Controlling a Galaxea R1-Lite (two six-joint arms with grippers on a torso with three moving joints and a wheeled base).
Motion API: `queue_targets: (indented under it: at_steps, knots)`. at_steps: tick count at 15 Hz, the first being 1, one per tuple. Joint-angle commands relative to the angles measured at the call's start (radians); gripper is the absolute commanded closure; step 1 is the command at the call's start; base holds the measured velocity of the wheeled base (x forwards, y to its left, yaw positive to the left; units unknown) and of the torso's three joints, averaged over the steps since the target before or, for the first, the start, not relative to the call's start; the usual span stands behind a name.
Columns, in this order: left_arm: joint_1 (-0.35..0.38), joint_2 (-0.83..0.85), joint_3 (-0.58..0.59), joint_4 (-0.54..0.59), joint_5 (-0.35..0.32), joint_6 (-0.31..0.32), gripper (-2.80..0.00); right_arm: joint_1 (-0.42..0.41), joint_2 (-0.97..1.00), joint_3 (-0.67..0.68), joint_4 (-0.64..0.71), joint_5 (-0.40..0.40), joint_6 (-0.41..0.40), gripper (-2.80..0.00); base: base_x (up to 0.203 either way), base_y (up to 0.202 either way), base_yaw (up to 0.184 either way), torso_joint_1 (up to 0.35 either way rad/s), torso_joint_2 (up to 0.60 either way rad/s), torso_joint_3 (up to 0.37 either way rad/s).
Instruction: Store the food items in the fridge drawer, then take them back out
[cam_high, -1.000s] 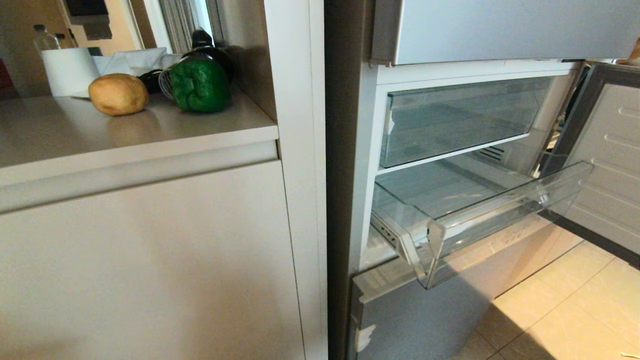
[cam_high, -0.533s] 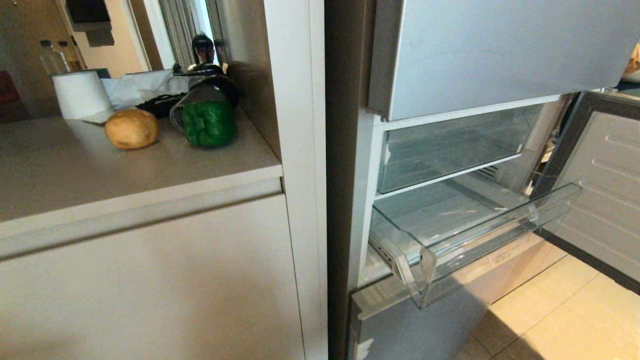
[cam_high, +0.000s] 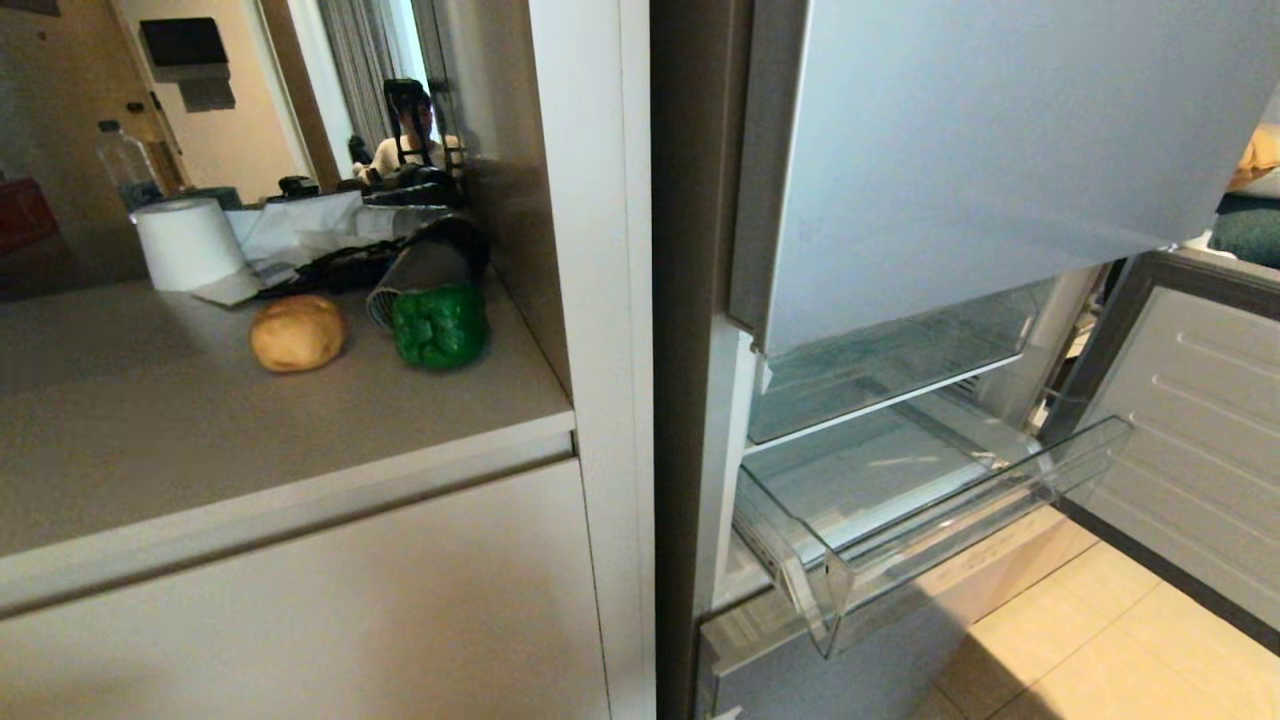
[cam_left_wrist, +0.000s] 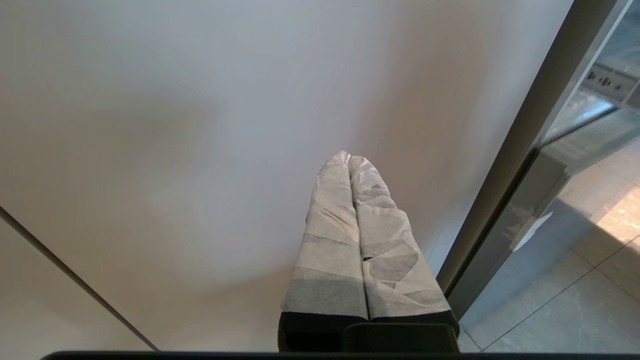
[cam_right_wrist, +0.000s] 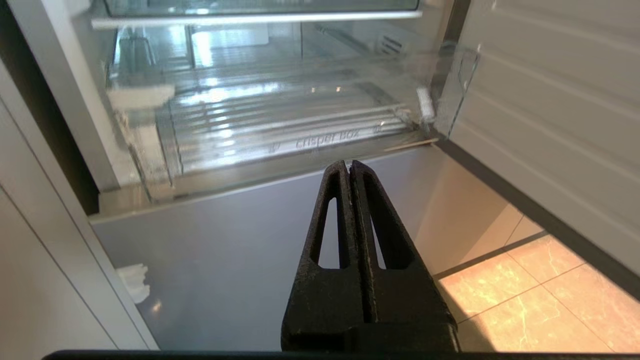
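The two food items lie side by side on the grey counter (cam_high: 200, 430): a tan potato (cam_high: 297, 333) and a green bell pepper (cam_high: 440, 325). To the right the fridge drawer stands open, and its clear bin (cam_high: 960, 530) is pulled out with nothing in it. The bin (cam_right_wrist: 280, 125) shows again in the right wrist view. Neither arm appears in the head view. My left gripper (cam_left_wrist: 348, 157), its fingers wrapped in pale tape, is shut and empty before a white cabinet front. My right gripper (cam_right_wrist: 348, 164) is shut and empty, low before the grey bottom panel (cam_right_wrist: 225, 240) under the bin.
Behind the food lie a white paper roll (cam_high: 188, 245), crumpled paper and a grey-black hair dryer (cam_high: 420, 265). The tall upper door (cam_high: 980, 150) hangs above the bin. A swung-open door with a ribbed white inner face (cam_high: 1180, 450) stands at the right over tiled floor (cam_high: 1100, 640).
The whole head view has slid downward, so the camera has risen. More of the counter top and upper door shows. The food and the pulled-out bin have not moved.
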Motion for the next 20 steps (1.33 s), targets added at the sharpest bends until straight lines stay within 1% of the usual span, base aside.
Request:
queue_targets:
  at_steps: [1, 5, 6, 7, 8, 9, 11, 13, 16, 18, 20]
  knots:
    - [0.000, 0.001, 0.000, 0.001, 0.001, 0.000, 0.00, 0.000, 0.000, 0.031, 0.000, 0.001, 0.001, 0.00, 0.000, 0.000, 0.000, 0.078, -0.19, -0.090]
    - [0.000, 0.001, 0.000, 0.001, 0.001, 0.000, 0.00, 0.001, 0.001, 0.031, -0.001, 0.001, -0.001, 0.00, 0.000, 0.000, 0.000, 0.004, -0.01, -0.006]
    - [0.000, 0.001, 0.000, 0.001, -0.001, 0.000, 0.00, -0.001, 0.001, 0.029, -0.001, -0.002, -0.013, 0.00, 0.000, 0.000, 0.000, 0.000, 0.00, 0.000]
    - [0.000, 0.001, 0.000, 0.001, 0.001, 0.000, 0.00, -0.001, 0.002, 0.003, 0.002, -0.007, -0.012, 0.00, 0.000, 0.000, 0.000, 0.000, 0.00, 0.000]
    - [0.000, 0.001, 0.000, 0.001, -0.001, 0.000, 0.00, -0.001, 0.017, -0.062, 0.014, -0.011, -0.002, 0.00, 0.000, 0.000, 0.000, 0.000, 0.00, 0.000]
    - [0.000, 0.001, 0.000, 0.001, 0.001, 0.000, 0.00, -0.001, 0.064, -0.154, 0.045, -0.013, 0.025, 0.00, 0.000, 0.000, 0.000, 0.000, 0.00, 0.000]
    - [0.000, 0.001, 0.000, 0.001, 0.001, 0.000, 0.00, 0.003, 0.233, -0.307, 0.113, -0.010, 0.089, 0.00, 0.000, 0.000, 0.000, 0.000, 0.00, 0.000]
    - [0.000, 0.001, 0.000, 0.001, 0.001, 0.000, 0.00, 0.008, 0.482, -0.421, 0.161, 0.013, 0.154, 0.00, 0.000, 0.000, 0.000, 0.000, 0.00, 0.000]
    - [0.000, 0.001, 0.000, 0.001, 0.001, 0.000, 0.00, 0.013, 0.831, -0.537, 0.194, 0.126, 0.211, 0.00, 0.000, 0.000, 0.000, 0.000, 0.00, 0.000]
    - [0.000, 0.001, 0.000, 0.001, 0.001, -0.002, 0.00, 0.013, 1.035, -0.577, 0.158, 0.184, 0.232, 0.00, 0.000, 0.000, 0.000, 0.000, 0.00, 0.000]
    - [0.000, 0.001, 0.000, 0.001, 0.001, 0.000, 0.00, 0.010, 1.230, -0.601, 0.052, 0.215, 0.242, 0.00, 0.000, 0.000, 0.000, 0.000, 0.00, 0.000]
